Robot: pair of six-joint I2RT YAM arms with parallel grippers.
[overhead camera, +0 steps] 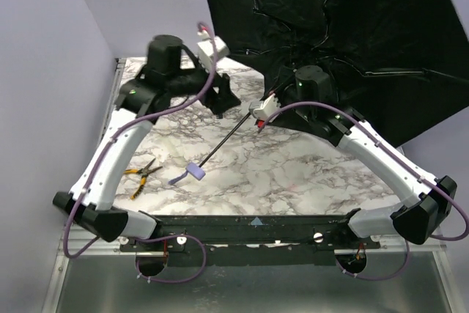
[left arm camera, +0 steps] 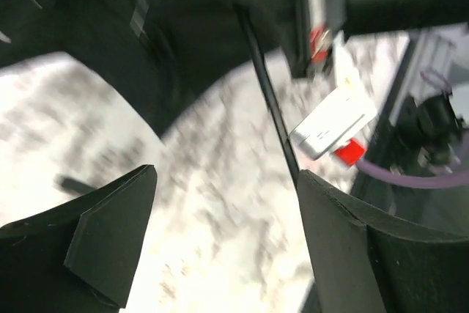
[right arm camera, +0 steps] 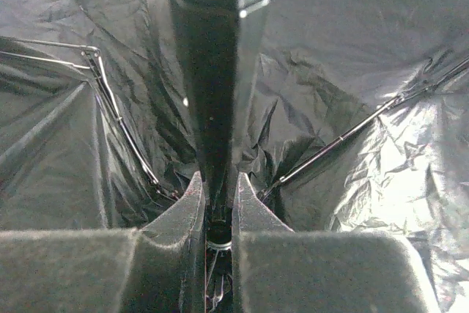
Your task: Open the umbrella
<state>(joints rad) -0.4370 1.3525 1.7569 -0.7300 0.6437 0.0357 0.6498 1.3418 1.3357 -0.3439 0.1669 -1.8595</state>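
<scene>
Marble table (overhead camera: 308, 181): pliers (overhead camera: 143, 174) left of umbrella (overhead camera: 352, 27)

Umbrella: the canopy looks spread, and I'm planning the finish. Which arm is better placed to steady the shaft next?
Probably the right. The right gripper is shut on the shaft of the umbrella, close under the canopy. The left gripper stands open beside the shaft, gripping nothing.

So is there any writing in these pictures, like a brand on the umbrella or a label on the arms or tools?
No text can be read in any view.
Umbrella: plain black lining, no print showing.
White block with red parts beside the shaft: blurred, nothing legible.
Pliers: too small to show any marking.
</scene>
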